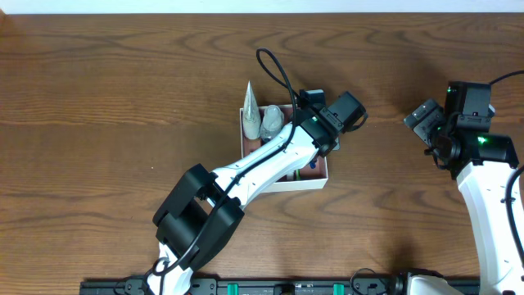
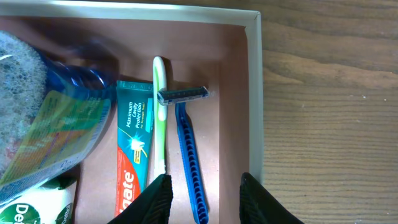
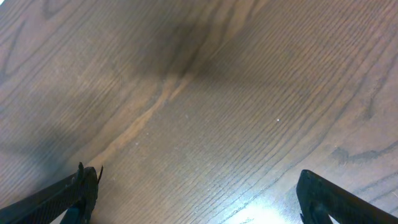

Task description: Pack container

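Note:
The container (image 1: 315, 183) is a shallow white-walled cardboard box with a pinkish-brown floor at the table's middle; its wall (image 2: 254, 93) shows in the left wrist view. Inside lie a blue razor (image 2: 189, 155), a green-and-white toothbrush (image 2: 160, 112), a Colgate toothpaste tube (image 2: 132, 155), a clear plastic bag (image 2: 43, 118) and a green-and-white packet (image 2: 43, 205). My left gripper (image 2: 205, 202) is open and empty above the razor's handle, inside the box's right side. My right gripper (image 3: 196, 193) is open wide over bare wood; in the overhead view it (image 1: 426, 123) hangs to the right of the box.
A white cone-shaped item (image 1: 250, 106) and a grey bundle (image 1: 269, 120) stick up at the box's far left corner. The left arm (image 1: 246, 176) crosses over the box. Brown wooden table (image 1: 106, 98) all round.

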Robot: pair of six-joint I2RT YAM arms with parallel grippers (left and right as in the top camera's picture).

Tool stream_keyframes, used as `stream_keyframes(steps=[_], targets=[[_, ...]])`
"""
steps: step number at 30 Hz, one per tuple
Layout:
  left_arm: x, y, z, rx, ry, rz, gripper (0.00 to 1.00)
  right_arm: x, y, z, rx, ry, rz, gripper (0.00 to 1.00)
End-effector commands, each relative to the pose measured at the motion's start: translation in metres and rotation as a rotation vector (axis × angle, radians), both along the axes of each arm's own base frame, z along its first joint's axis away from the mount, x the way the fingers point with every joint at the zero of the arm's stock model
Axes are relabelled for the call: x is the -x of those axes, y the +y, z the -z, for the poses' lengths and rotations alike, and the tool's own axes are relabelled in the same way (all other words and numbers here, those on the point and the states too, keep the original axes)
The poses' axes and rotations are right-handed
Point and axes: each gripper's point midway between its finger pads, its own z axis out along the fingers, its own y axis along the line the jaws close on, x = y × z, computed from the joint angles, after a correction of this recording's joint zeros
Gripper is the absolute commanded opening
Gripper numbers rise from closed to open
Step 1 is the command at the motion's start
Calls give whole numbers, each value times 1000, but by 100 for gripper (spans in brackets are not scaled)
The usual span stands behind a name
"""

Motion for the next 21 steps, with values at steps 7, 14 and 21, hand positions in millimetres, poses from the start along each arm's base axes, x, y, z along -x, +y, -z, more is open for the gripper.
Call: stream_keyframes(steps=[7,14,21], targets=[[-3,3,-52,-31,-108,167,43,1,-3,-5,12,-12,3,99],[21,78,-175,-104,-320,109,61,1,-3,-5,12,-12,3,99],[81,154,-261,-71,-441,129,98,1,-3,-5,12,-12,3,99]])
